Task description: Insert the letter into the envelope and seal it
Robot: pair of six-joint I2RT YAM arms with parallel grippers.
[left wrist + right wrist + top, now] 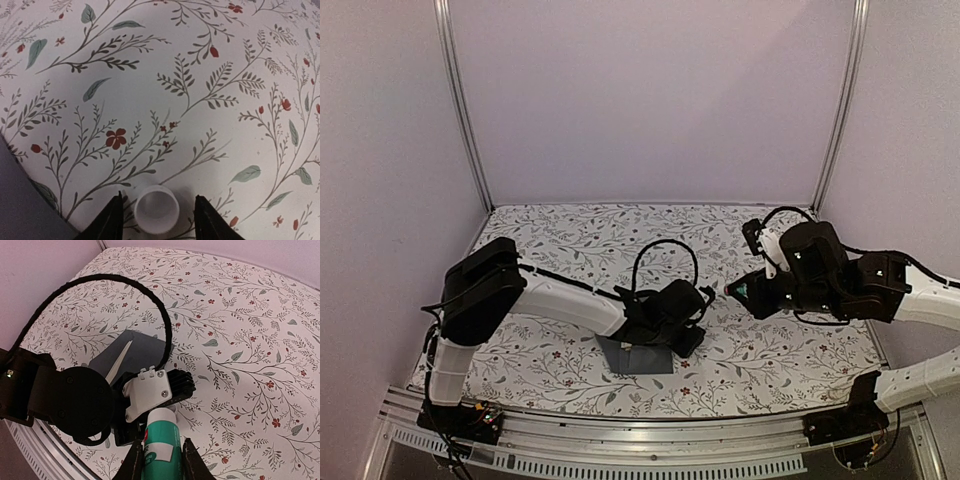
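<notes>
Lilac walls are enclosing the floral-clothed worktop. The grey envelope is lying near its front edge beside the left claw, which is spread around a white cap; the right claw is pinching a teal tube.

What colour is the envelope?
The envelope is dark slate grey; the right wrist view shows it best.

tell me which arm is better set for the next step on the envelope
Right: its gripper holds the tube, ready to bring over. The left gripper just straddles a white cap near the envelope.
</notes>
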